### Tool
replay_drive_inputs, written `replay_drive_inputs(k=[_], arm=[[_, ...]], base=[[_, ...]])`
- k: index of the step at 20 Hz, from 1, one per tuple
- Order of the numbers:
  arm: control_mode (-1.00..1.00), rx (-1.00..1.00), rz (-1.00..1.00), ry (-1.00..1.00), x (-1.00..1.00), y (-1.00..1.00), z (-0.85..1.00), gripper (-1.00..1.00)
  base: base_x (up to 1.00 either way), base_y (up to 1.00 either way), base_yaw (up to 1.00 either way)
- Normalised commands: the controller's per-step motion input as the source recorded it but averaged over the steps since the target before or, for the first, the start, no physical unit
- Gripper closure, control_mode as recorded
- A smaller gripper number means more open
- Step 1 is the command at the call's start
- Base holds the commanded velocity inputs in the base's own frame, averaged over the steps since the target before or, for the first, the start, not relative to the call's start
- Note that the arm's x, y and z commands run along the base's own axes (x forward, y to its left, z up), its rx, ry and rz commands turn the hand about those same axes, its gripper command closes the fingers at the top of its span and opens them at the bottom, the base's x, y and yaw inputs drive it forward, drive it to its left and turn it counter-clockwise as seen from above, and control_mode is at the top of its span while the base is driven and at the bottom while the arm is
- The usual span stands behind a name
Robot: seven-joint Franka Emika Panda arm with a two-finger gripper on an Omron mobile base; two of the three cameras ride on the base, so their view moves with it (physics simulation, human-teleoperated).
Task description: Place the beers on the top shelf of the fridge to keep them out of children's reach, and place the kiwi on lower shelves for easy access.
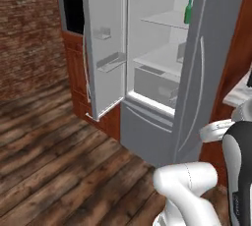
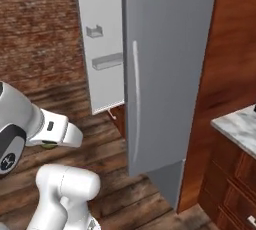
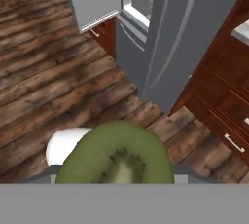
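A kiwi (image 3: 116,155), cut face green with a pale core, sits close up in the hand view with my gripper (image 3: 116,178) shut on it, well above the wood floor. From the right base view a green sliver of the kiwi (image 2: 48,146) shows under the hand. The fridge (image 1: 147,122) stands ahead of me with its left door swung wide. One green beer (image 1: 188,11) stands upright on the top shelf (image 1: 165,19), beside the right door's edge in view. A lower shelf (image 1: 160,58) lies below it. The gripper is low and well short of the fridge cavity.
The fridge's right door (image 1: 206,63) stands part open and hides the cavity's right side. The left door (image 1: 106,48) carries bins. White-fronted drawers (image 1: 152,80) sit under the shelves. A black oven (image 1: 74,11) is set in wood cabinets; a marble counter (image 2: 237,124) lies right.
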Motion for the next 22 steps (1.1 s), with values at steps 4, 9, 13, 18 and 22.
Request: replay_drive_inputs(k=[4,9,13,18,22], arm=[[1.00,0.00,0.00,0.00,0.00,0.00,0.00,1.00],[1.00,0.00,0.00,0.00,0.00,0.00,0.00,1.00],[1.00,0.00,0.00,0.00,0.00,0.00,0.00,1.00],[1.00,0.00,0.00,0.00,0.00,0.00,0.00,1.00],[1.00,0.00,0.00,0.00,0.00,0.00,0.00,1.00]], base=[[0.08,1.00,0.40],[0.22,0.93,0.13],[0.32,0.60,-0.17],[0.35,0.44,-0.46],[0.40,0.53,-0.62]])
